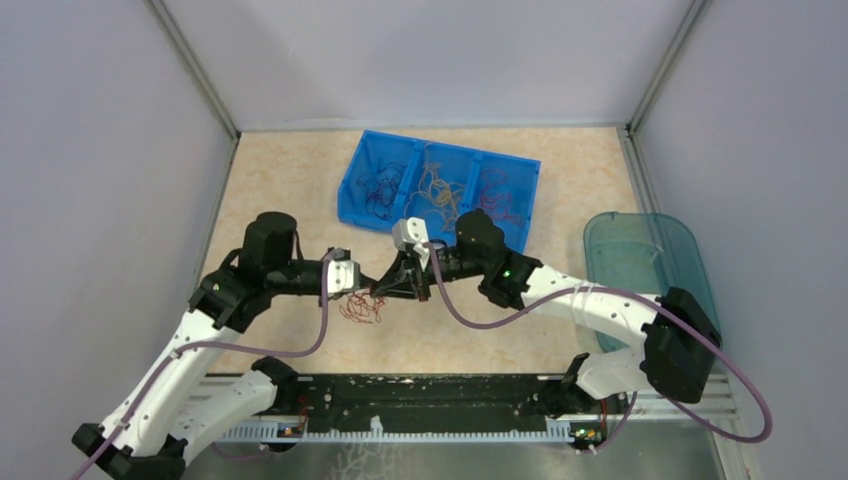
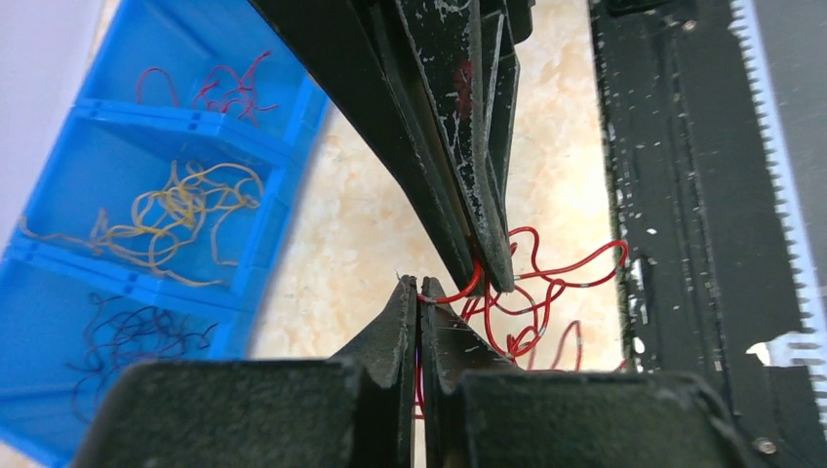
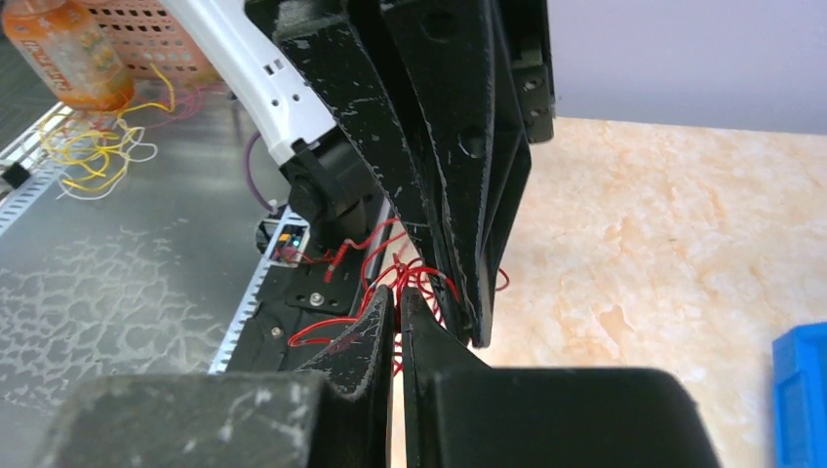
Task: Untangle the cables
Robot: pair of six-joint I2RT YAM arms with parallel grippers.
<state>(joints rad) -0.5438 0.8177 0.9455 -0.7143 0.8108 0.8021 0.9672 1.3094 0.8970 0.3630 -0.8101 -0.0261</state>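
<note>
My left claw (image 2: 420, 292) is clamped on the red cables (image 2: 546, 283); my right claw (image 3: 398, 297) pinches the same tangle. Tips almost meet, bundle hanging between, toward the table's (image 1: 300, 180) near edge.

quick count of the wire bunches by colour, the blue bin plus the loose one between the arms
red: 2, the red bunch in the blue bin and the red tangle outside it
yellow bunch: 1
dark purple bunch: 1
total: 4
</note>
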